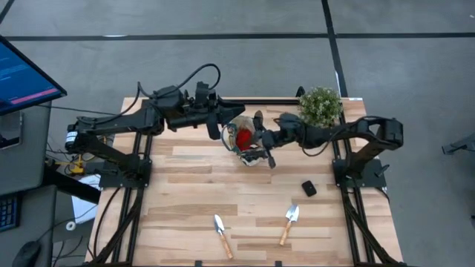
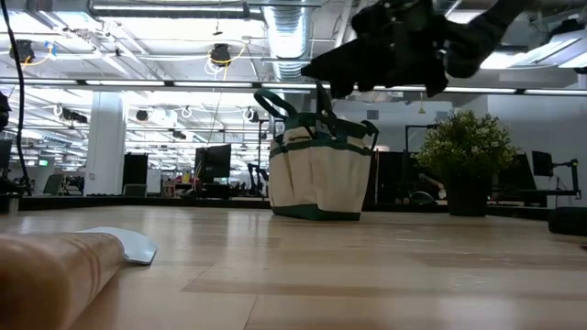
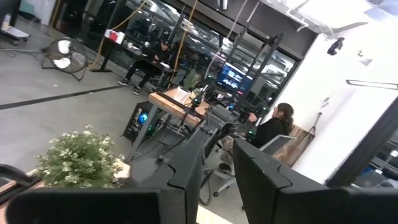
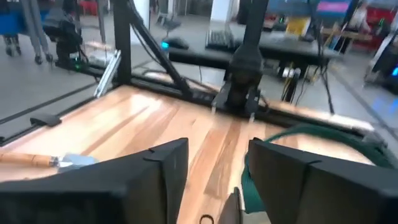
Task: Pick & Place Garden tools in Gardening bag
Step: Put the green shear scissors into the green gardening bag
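The beige gardening bag point(image 1: 252, 157) with dark green trim stands upright on the far middle of the table and also shows in the low view point(image 2: 316, 179). A red glove point(image 1: 243, 137) lies inside it, and dark handles point(image 2: 323, 99) stick up from it. Two trowels with wooden handles point(image 1: 221, 234) point(image 1: 289, 222) lie flat near the front edge. My left gripper point(image 1: 225, 131) is open at the bag's left rim, raised and looking out over the table's right edge. My right gripper point(image 1: 260, 145) is open and empty, above the bag's right side point(image 4: 311, 134).
A bushy potted plant point(image 1: 320, 106) stands at the far right corner, close behind my right arm. A small black block point(image 1: 308, 188) lies right of centre. Bare wood lies between the bag and the trowels. People sit at desks beyond the table point(image 3: 273, 127).
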`<state>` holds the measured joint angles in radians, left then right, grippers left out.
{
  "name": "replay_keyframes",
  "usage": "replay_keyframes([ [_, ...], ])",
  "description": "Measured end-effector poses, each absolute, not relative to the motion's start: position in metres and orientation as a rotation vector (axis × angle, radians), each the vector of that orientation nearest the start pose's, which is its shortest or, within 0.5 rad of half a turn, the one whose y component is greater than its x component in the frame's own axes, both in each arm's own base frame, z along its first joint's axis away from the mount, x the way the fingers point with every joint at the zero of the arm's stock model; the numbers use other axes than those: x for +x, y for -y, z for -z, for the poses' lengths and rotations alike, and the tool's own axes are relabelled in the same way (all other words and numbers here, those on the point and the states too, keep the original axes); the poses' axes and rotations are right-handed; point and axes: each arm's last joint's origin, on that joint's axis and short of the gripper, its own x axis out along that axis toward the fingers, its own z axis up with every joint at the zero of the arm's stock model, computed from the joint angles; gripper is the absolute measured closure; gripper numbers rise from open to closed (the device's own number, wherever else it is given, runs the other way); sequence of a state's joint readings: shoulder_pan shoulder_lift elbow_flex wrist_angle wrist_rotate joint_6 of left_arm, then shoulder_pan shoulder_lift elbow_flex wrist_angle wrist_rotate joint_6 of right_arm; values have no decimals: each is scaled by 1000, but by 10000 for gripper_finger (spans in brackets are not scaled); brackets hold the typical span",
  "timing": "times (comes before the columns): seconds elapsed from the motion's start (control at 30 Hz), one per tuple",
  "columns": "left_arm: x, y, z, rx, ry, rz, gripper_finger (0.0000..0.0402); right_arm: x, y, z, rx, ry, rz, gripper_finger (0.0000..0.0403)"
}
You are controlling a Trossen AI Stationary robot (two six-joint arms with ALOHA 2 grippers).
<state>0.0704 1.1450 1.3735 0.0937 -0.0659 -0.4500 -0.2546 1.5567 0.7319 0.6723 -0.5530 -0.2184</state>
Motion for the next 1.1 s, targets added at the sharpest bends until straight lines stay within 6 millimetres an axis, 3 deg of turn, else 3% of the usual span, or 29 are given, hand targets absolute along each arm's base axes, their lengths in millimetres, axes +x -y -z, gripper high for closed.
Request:
replay_keyframes([
  [0.27,219,-16,-493,-435,354,-12,310,314,75,-212,-116,-200,-294,264],
  [0.53,211,-15,-497,-408,376,-5,310,313,69,-209,-126,-233,-341,389],
  [0.87,209,-15,-497,-408,378,-5,310,315,61,-211,-139,-197,-358,398],
  [1.1,209,-15,-497,-408,377,-5,310,296,65,-189,-109,-152,-275,400],
])
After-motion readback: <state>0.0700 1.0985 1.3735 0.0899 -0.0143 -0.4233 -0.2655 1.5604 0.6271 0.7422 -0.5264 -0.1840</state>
